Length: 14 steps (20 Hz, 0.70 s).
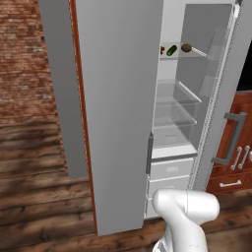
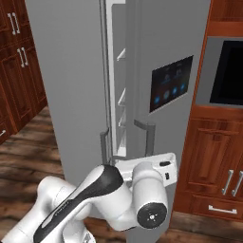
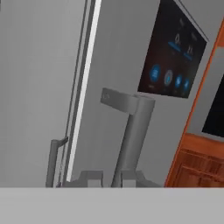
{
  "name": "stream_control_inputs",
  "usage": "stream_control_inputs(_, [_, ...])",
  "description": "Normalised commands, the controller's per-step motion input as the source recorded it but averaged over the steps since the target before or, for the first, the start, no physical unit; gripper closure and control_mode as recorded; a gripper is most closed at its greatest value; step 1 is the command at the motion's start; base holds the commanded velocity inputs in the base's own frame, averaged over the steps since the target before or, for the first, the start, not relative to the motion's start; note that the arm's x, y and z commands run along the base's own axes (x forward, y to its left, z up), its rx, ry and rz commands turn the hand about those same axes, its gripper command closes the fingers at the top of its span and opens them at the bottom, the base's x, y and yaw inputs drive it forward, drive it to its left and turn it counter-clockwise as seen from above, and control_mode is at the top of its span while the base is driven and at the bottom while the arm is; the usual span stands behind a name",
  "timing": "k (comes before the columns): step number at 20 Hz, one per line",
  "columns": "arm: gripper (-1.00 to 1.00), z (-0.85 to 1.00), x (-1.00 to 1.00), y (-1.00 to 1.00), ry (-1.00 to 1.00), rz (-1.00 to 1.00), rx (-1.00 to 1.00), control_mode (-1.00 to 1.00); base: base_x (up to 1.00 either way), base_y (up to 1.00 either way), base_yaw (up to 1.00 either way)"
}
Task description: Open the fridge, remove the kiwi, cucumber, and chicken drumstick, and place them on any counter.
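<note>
Fridge [image 1: 118, 98], tall and light grey, is noted straight ahead of the base. One door stands open, so the white interior with its clear glass shelves [image 1: 177, 98] is exposed in the left base view.

Contents: a slender dark green cucumber [image 1: 171, 50] is seen on the upper far shelf. Just to its right lies an olive-brown oval piece [image 1: 186, 47]; whether it is the kiwi or the chicken drumstick cannot be told at this size. A small reddish item [image 1: 162, 49] is seen at the door's edge to the left, too small to name. All three lie high and far back, well apart from the arm.

Claw [image 3: 111, 178]: in the hand view it is drawn in narrow in front of the lower end of the grey vertical bar handle [image 3: 131, 131]. This handle belongs to the door that carries the dark display panel [image 3: 170, 57], and its bar runs down behind the two fingertips [image 3: 89, 177]. No grip on the handle is judged; the claw is clear of it.

Reason for the reach, as judged: the display door still hides part of the interior in the right base view, where only a thin gap with shelf edges is seen between the doors. That door is to be swung outward so a clear path to the upper shelf is gained.

Step in hand: opening. No food has been lifted and nothing has been set on the counter.

Risk noted: the bar may slip from the tips if the pull does not follow the hinge arc.
</note>
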Motion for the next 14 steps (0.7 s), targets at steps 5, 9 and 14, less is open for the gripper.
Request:
stream_control_inputs(5, [-1.00, 0.73, -0.27, 0.21, 0.16, -0.05, -0.08, -1.00, 0.00, 0.00, 0.00])
stream_control_inputs(9, [-1.00, 0.97, -0.01, 0.34, 0.52, -0.10, -0.25, -1.00, 0.00, 0.00, 0.00])
stream_control_inputs(14, [-1.00, 0.49, 0.13, 0.65, 0.61, -0.08, -0.33, -1.00, 0.00, 0.00, 0.00])
